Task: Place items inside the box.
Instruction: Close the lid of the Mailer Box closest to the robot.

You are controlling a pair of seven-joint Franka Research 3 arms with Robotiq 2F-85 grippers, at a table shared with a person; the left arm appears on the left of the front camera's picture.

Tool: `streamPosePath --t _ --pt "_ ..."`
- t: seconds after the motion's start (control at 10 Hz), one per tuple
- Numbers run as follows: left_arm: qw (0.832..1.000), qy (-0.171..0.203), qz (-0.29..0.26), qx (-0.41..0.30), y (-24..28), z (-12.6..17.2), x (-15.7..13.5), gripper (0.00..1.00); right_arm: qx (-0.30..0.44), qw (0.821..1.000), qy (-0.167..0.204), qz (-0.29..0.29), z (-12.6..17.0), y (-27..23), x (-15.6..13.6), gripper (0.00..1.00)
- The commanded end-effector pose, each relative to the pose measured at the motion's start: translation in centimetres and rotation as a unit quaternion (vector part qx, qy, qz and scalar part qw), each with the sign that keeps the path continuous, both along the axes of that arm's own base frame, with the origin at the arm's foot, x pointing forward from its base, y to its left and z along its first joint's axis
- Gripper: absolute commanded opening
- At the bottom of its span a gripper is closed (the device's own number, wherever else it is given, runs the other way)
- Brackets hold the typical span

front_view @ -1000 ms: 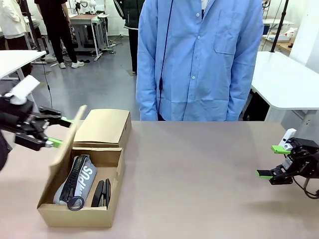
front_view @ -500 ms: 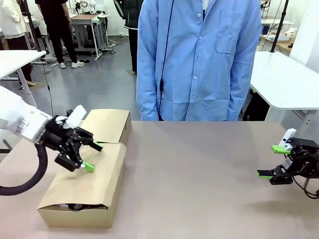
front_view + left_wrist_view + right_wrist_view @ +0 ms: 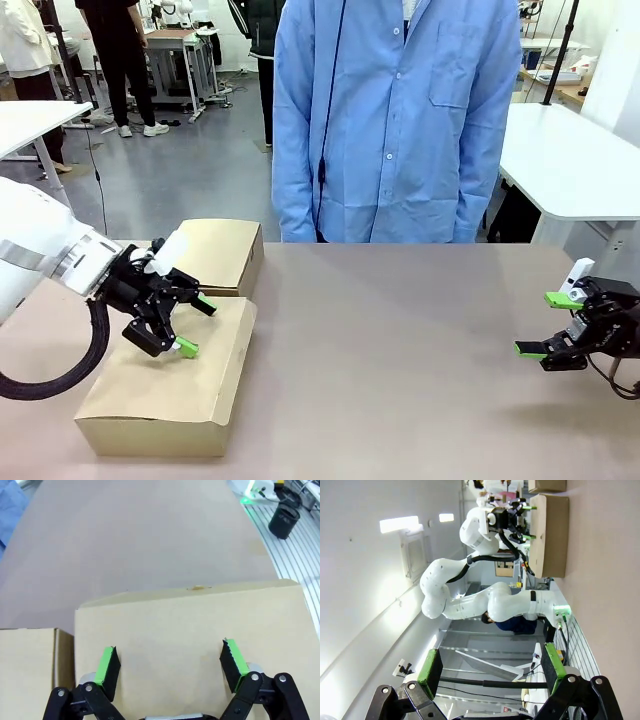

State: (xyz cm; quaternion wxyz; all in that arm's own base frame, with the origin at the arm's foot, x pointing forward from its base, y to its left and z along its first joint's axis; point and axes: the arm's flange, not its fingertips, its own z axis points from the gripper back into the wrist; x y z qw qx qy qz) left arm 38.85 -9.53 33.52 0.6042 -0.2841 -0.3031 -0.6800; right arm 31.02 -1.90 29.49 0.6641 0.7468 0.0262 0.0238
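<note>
Box (image 3: 170, 385) sits lower left of the front view on the bench (image 3: 400, 350), long axis running from near edge toward the person, slightly tilted right; lid flap now flat and shut, items hidden, whereas a second ago it stood open; left hand (image 3: 192, 324) over the lid, fingers apart, empty; right hand (image 3: 548, 324) at right edge, fingers apart, unmoved.

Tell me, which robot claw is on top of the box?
The left claw, on the picture's left. Its open green fingertips sit over the closed cardboard box. The right claw is far off at the other side, over bare table.
</note>
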Motion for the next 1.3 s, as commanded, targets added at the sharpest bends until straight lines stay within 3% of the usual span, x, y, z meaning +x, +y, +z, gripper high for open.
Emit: streamPosePath --t 0.0,0.2,0.3,0.4,0.6,0.7,0.8,0.9,1.0,1.1,1.2 --pt "0.998 -0.011 0.027 -0.051 2.4 1.3 -11.5 1.0 0.003 1.0 0.007 -0.001 0.7 0.1 0.1 1.0" --pt "0.991 0.017 0.067 -0.117 5.2 6.9 -11.0 1.0 0.003 1.0 0.007 -0.001 0.7 0.1 0.1 1.0" --pt "0.986 0.064 0.098 -0.12 7.1 9.3 -10.5 1.0 0.003 1.0 0.007 -0.001 0.7 0.1 0.1 1.0" --pt "0.97 0.132 0.155 -0.133 9.3 11.5 -10.1 1.0 0.003 1.0 0.007 -0.001 0.7 0.1 0.1 1.0" --pt "0.92 0.241 0.284 -0.119 14.0 14.4 -9.2 1.0 0.003 1.0 0.007 -0.001 0.7 0.1 0.1 1.0" --pt "0.886 0.277 0.351 -0.126 16.7 15.1 -8.5 1.0 0.003 1.0 0.007 -0.001 0.7 0.1 0.1 1.0" --pt "0.835 0.334 0.405 -0.163 19.9 14.9 -7.2 1.0 0.003 1.0 0.007 -0.001 0.7 0.1 0.1 1.0" --pt "0.779 0.407 0.43 -0.205 23.0 14.0 -6.2 1.0 0.003 1.0 0.007 -0.001 0.7 0.1 0.1 1.0" --pt "0.72 0.455 0.461 -0.249 25.9 12.7 -5.3 1.0 0.003 1.0 0.007 -0.001 0.7 0.1 0.1 1.0" --pt "0.692 0.501 0.434 -0.285 28.4 11.4 -4.9 1.0 0.003 1.0 0.007 -0.001 0.7 0.1 0.1 1.0" --pt "0.726 0.471 0.415 -0.279 30.7 10.2 -4.8 1.0 0.003 1.0 0.007 -0.001 0.7 0.1 0.1 1.0"
